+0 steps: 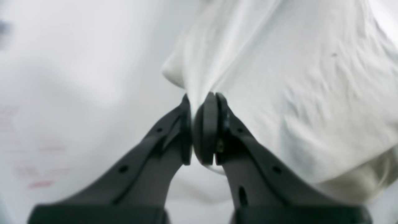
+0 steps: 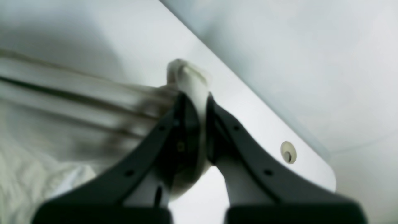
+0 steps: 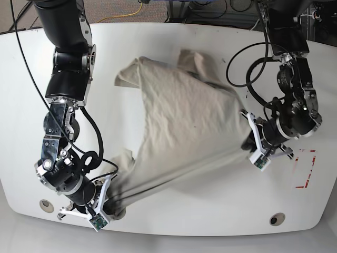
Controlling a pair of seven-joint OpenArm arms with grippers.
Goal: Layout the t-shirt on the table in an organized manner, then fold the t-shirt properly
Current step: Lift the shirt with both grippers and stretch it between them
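The beige t-shirt lies wrinkled across the middle of the white table, its lower edge pulled taut between both arms. My left gripper is shut on a bunched corner of the t-shirt, on the right side of the base view. Near the table's front left edge, my right gripper is shut on another pinch of t-shirt hem, seen in the base view. Stretched folds of cloth run rightward from it.
Two round grommet holes sit near the front edge; one shows in the right wrist view. A red tape rectangle marks the table at right. Cables hang along both arms. The table's front edge is close to my right gripper.
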